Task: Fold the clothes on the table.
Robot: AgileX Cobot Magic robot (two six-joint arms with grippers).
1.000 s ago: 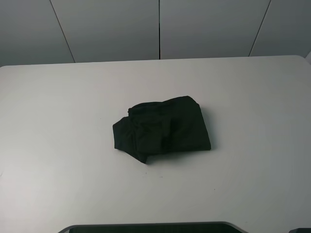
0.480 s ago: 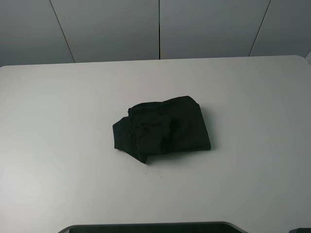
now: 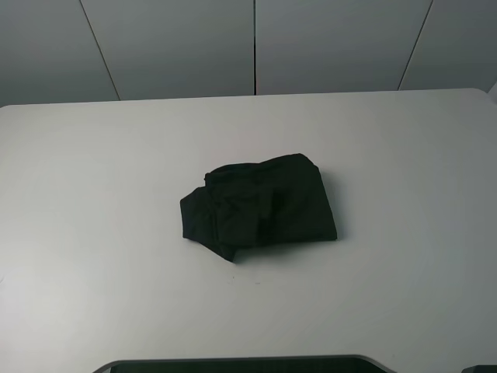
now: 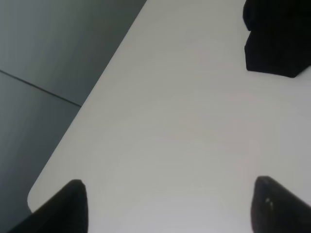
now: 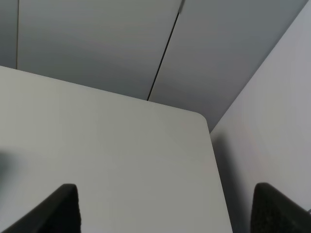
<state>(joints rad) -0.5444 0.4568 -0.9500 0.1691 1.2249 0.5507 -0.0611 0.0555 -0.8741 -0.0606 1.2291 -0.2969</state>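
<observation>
Lying mid-table (image 3: 93, 233), the bunched black shirt (image 3: 260, 206) runs lengthwise parallel to the far edge. Only the wrist views show the left gripper (image 4: 170, 206) and right gripper (image 5: 165, 208), both spread and empty.

The clothes (image 4: 274, 41) are in full view; the chest print is hidden.

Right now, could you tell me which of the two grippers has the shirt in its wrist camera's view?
The left gripper: its wrist view shows the black shirt on the table. The right gripper sees only bare table and wall.
</observation>
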